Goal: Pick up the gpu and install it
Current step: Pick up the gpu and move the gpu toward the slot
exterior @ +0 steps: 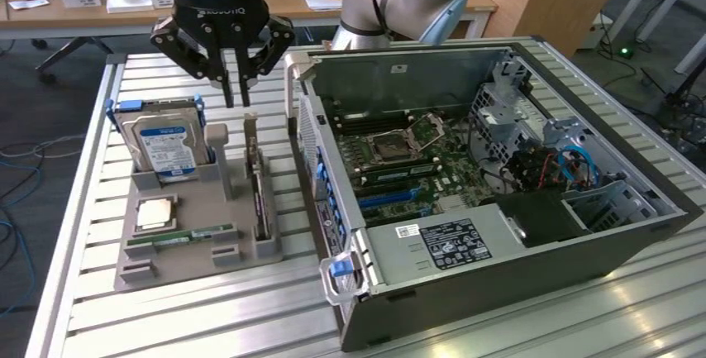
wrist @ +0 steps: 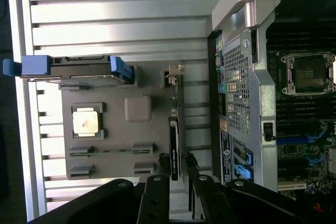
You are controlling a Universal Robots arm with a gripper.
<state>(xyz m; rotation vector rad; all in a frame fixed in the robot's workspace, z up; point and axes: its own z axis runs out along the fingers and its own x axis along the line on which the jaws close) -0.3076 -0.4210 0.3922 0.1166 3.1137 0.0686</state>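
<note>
On the silver counter (exterior: 221, 325), your gpu (exterior: 259, 201) stands on its edge in the gray tray (exterior: 177, 260), next to the open computer case (exterior: 551, 279). Your claw (exterior: 237, 97) hangs just above it, a little open I think, holding nothing. You have not picked up or fitted anything yet.

The gpu (exterior: 260, 201) has its lower edge hidden inside the tray (exterior: 165, 263).
</note>
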